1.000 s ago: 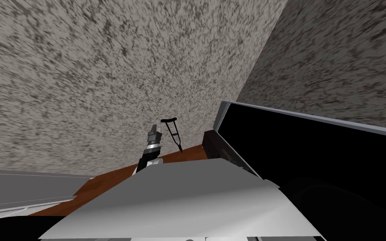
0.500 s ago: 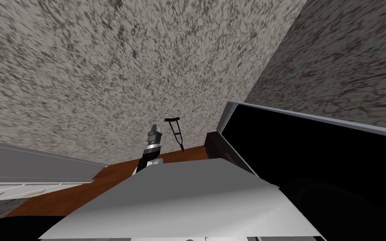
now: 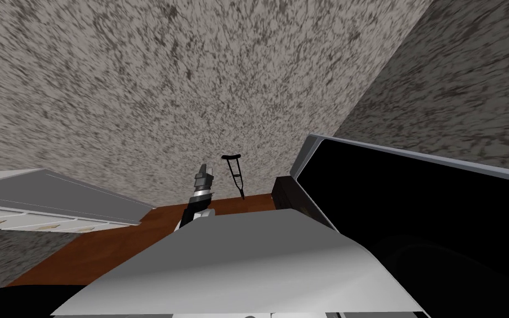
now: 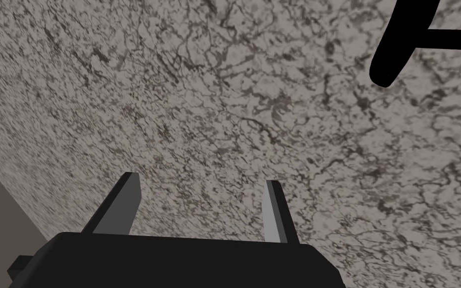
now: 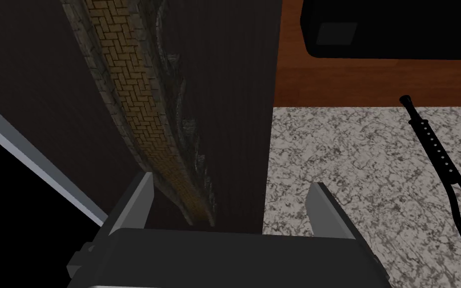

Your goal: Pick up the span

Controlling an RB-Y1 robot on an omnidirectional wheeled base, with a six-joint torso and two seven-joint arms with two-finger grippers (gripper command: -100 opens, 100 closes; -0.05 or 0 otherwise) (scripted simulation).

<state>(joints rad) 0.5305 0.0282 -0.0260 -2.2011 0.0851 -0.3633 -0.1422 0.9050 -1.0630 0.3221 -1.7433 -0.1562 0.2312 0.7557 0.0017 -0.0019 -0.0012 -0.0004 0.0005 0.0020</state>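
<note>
On the speckled grey surface (image 3: 192,83) just beside the left gripper (image 3: 204,168), a black crutch (image 3: 234,175), foot at the brown wood strip (image 3: 159,221), left fingers spread wide, empty, right gripper (image 5: 232,200) likewise wide, facing a dark panel (image 5: 224,75).

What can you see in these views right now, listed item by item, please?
crutch: one, black, against the wall, foot at the floor's edge, right of the left gripper.
wall: two faces, speckled grey, ahead.
floor: one, brown wood, below the wall.
cabinet: one, grey and white, far left.
cupboard: one, dark brown, right of the crutch.
black area: one, grey-framed, far right.
left gripper: one, dark grey, open, empty.
right gripper: one, dark grey, open, empty, facing the cupboard.
</note>
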